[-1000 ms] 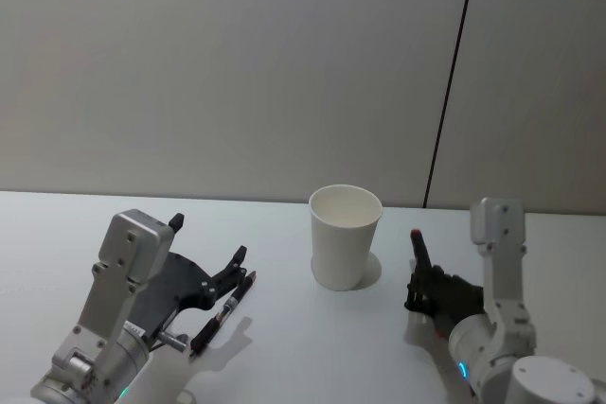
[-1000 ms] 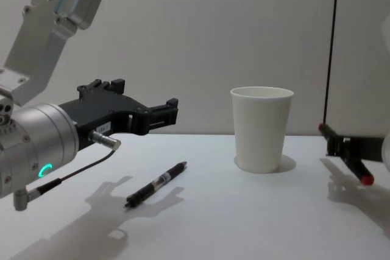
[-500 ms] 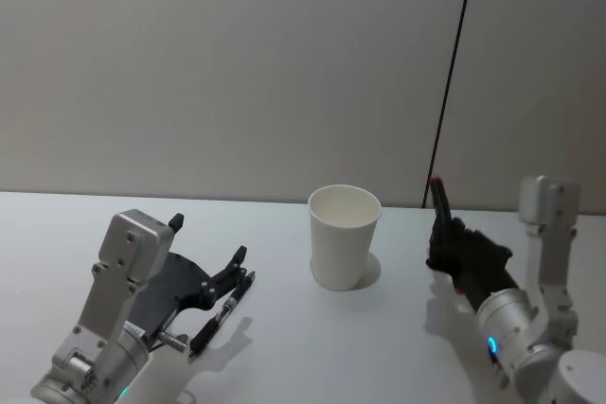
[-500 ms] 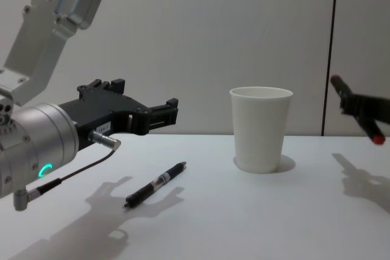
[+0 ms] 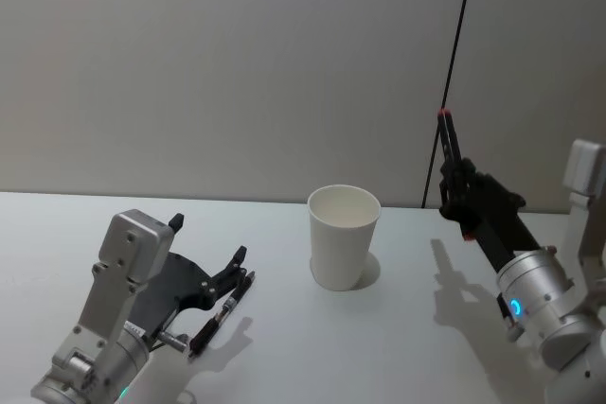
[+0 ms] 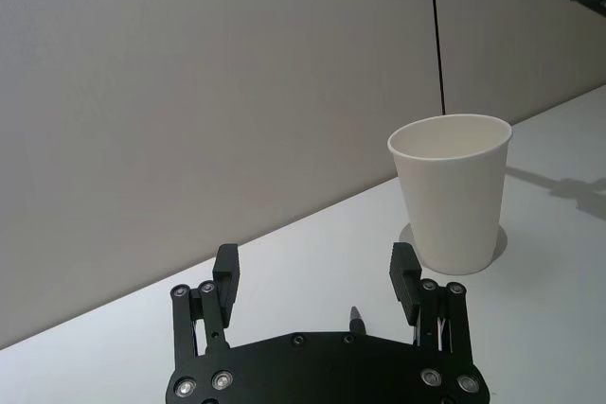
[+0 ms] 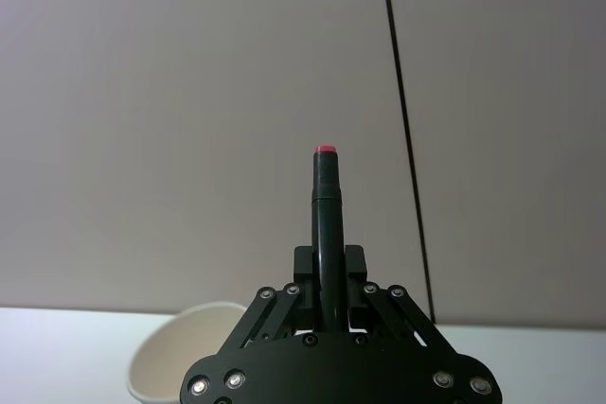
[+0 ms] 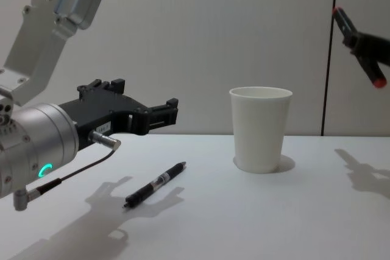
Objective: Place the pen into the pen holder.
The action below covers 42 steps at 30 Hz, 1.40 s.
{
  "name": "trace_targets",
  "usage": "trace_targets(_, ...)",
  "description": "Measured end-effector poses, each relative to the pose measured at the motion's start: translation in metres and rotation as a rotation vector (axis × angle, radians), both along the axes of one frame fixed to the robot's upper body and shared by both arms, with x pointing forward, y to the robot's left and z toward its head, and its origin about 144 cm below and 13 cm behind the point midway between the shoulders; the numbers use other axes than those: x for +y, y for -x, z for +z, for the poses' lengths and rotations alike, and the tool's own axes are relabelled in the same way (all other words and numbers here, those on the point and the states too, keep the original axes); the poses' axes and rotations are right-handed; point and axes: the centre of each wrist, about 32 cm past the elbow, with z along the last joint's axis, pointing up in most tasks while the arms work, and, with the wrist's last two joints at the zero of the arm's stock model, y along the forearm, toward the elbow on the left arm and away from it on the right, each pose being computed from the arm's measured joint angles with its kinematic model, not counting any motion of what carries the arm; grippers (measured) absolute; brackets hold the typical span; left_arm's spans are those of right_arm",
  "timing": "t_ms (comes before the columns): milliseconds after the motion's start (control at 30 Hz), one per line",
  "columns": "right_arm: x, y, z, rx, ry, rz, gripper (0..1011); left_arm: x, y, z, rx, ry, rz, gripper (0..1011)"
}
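The pen holder (image 5: 344, 248) is a white paper cup standing upright mid-table, also seen in the chest view (image 8: 261, 129). My right gripper (image 5: 456, 191) is shut on a black pen (image 5: 449, 153) with red ends. It holds the pen up in the air, right of the cup and above its rim. In the right wrist view the pen (image 7: 325, 224) sticks out from the closed fingers, with the cup's rim (image 7: 180, 357) below. My left gripper (image 5: 208, 238) hovers open just over a second black pen (image 8: 155, 185) lying on the table left of the cup.
The white table (image 5: 398, 347) runs back to a plain grey wall with a dark vertical seam (image 5: 454, 73) behind the right arm. In the left wrist view the cup (image 6: 453, 191) stands ahead of the open fingers (image 6: 402, 262).
My right gripper has risen with the red-tipped pen from near the tabletop to above the cup's rim, moving slightly right. The left arm and the pen on the table have not moved.
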Motion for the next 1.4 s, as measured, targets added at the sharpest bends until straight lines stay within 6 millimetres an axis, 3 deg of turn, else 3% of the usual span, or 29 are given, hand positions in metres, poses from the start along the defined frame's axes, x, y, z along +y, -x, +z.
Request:
trace_targets(567, -0.008, -0.032, 0.007, -0.126, -0.058, 0.218, 185, 0.000, 0.000, 0.000, 0.000, 0.000, 0.000, 1000)
trace_targets(900, 0.004, -0.054, 0.001, -0.180, -0.066, 0.308, 185, 0.000, 0.000, 0.000, 0.000, 0.000, 0.000, 1000)
trace_targets(1400, 0.024, -0.073, -0.013, -0.217, 0.004, 0.291, 185, 0.000, 0.000, 0.000, 0.000, 0.000, 0.000, 1000)
